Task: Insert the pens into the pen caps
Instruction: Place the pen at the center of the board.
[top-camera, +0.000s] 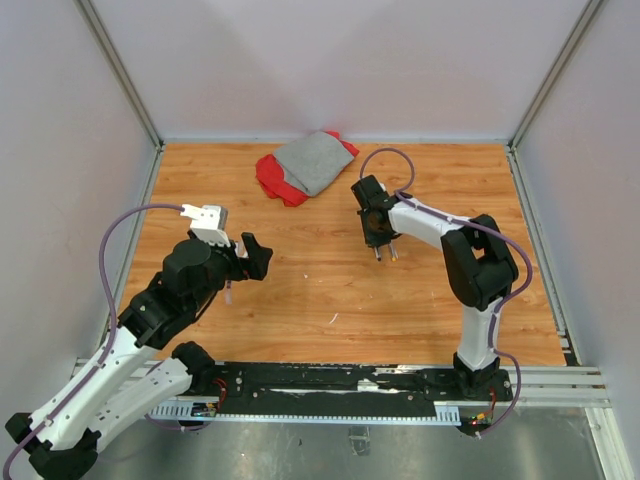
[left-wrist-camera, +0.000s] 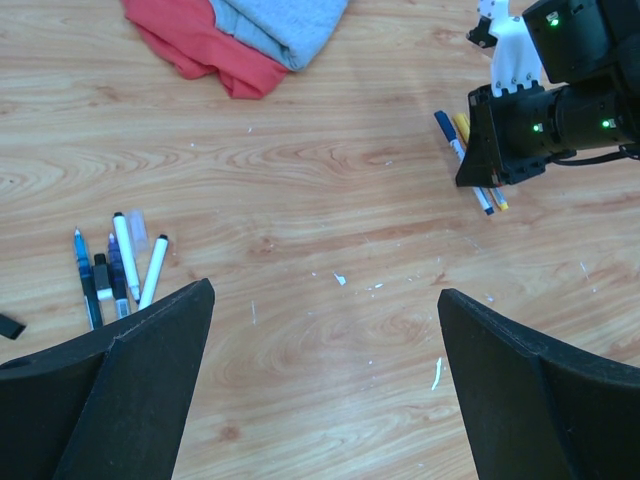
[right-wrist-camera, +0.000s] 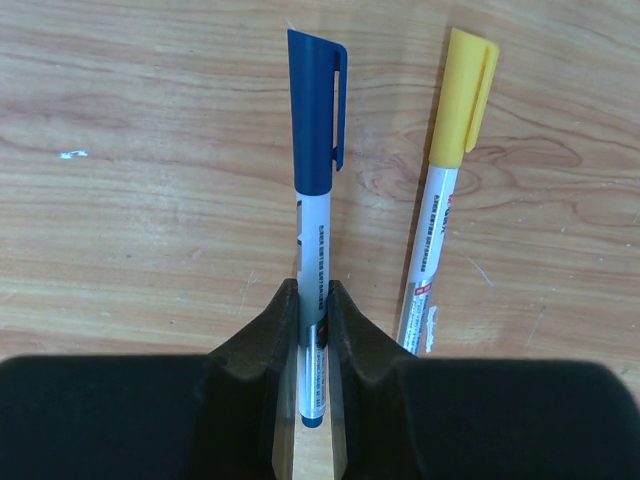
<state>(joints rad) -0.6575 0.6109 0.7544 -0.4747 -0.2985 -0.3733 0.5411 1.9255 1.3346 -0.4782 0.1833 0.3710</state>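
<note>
My right gripper (right-wrist-camera: 311, 290) is shut on the white barrel of a pen (right-wrist-camera: 313, 240) that wears a blue cap (right-wrist-camera: 313, 110). Just to its right, a second pen (right-wrist-camera: 428, 260) with a yellow cap (right-wrist-camera: 462, 95) lies on the wood. From above, the right gripper (top-camera: 381, 243) is right of the table's centre. In the left wrist view the two pens (left-wrist-camera: 462, 150) poke out under the right gripper (left-wrist-camera: 510, 135). Several more pens with loose caps (left-wrist-camera: 120, 265) lie in a cluster at the left. My left gripper (left-wrist-camera: 325, 292) hangs open over bare wood, holding nothing.
A red and grey cloth (top-camera: 305, 165) lies bunched at the back of the wooden table (top-camera: 330, 290). Grey walls close in the back and both sides. A small black piece (left-wrist-camera: 10, 327) sits left of the pen cluster. White scraps (left-wrist-camera: 437, 373) dot the wood.
</note>
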